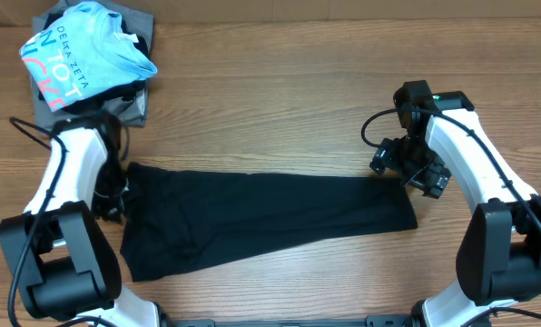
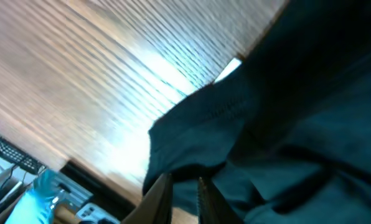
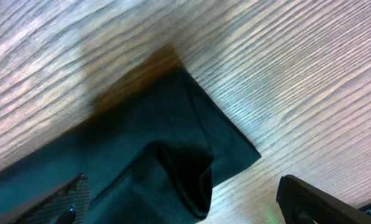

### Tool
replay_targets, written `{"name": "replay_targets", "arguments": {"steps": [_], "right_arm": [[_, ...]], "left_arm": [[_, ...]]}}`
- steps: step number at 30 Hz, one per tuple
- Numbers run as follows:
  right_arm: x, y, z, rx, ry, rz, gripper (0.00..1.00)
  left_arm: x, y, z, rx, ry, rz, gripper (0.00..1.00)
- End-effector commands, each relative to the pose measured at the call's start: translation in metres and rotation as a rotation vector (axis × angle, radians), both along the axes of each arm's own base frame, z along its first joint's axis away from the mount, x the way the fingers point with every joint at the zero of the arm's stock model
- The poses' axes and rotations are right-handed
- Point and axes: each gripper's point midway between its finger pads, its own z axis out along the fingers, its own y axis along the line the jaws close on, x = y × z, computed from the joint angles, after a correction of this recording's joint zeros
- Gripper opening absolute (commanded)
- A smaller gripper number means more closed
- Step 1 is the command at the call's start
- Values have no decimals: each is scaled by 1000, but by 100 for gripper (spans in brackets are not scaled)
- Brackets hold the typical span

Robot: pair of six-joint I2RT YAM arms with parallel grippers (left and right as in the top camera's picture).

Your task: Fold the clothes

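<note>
Black cloth lies across the middle of the wooden table (image 1: 280, 100): the black T-shirt (image 1: 261, 218), folded into one long flat band running from left to right. Its left end is the broader one and reaches closer to the near edge; its right end is narrower and squared off.

My left gripper (image 1: 114, 193) is at the far left corner of that band. In my left wrist view the left gripper (image 2: 184, 194) has its two fingers (image 2: 162, 198) drawn close, with only a thin slit between them. A rumpled edge of the shirt sits right at the tips, but I cannot tell whether any cloth is pinched there. Further along the same edge a small white label (image 2: 229, 67) peeks out beside the bare wood.

My right gripper (image 1: 418, 173) hangs over the far right corner of the band. Seen from my right wrist, the right gripper (image 3: 182, 202) is spread wide and has nothing in it. One finger (image 3: 64, 202) stands over the black fabric and the other (image 3: 316, 202) over bare wood past the shirt's corner. That corner lies flat on the table, with a loose inner layer curled up just inside it.

At the far left corner of the table, well apart from the T-shirt, a light blue shirt printed DELTA ZETA (image 1: 84, 54) sits bunched on top of a grey garment (image 1: 136, 107)
</note>
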Motion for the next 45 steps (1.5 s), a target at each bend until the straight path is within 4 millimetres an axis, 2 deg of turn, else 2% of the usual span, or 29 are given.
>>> {"name": "replay_targets", "arguments": {"steps": [1, 4, 6, 8, 11, 13, 15, 20, 26, 31, 35, 37, 40, 45], "right_arm": [[3, 4, 6, 28, -35, -1, 100], [8, 12, 5, 77, -52, 20, 99], [11, 20, 5, 121, -62, 52, 90], [13, 25, 5, 149, -69, 68, 75], [11, 25, 4, 152, -63, 67, 34], [9, 25, 3, 152, -53, 66, 20], [2, 26, -3, 161, -31, 64, 12], [-15, 26, -26, 167, 12, 66, 12], [-31, 24, -60, 164, 16, 51, 13], [-34, 18, -72, 156, 2, -41, 13], [-33, 11, -73, 151, -3, -73, 10], [-33, 0, -73, 121, -4, -121, 8], [-33, -21, -73, 61, -14, -206, 6], [-27, -38, -74, 57, -45, -266, 6]], "left_arm": [[15, 8, 26, 46, -53, 23, 21], [18, -2, 34, 3, -76, 24, 21], [20, -14, 35, -50, -89, 20, 21], [28, -35, 33, -153, -117, -45, 21], [42, -69, 26, -287, -173, -197, 19], [43, -83, 19, -295, -175, -250, 17], [37, -97, 9, -303, -155, -286, 15], [22, -120, -17, -340, -127, -328, 14], [2, -124, -43, -369, -99, -316, 15], [-14, -123, -59, -367, -68, -280, 18], [-25, -115, -69, -342, -49, -240, 18], [-28, -106, -71, -321, -43, -214, 19], [-28, -95, -71, -315, -48, -161, 19], [-24, -76, -73, -293, -76, -83, 20]]}}
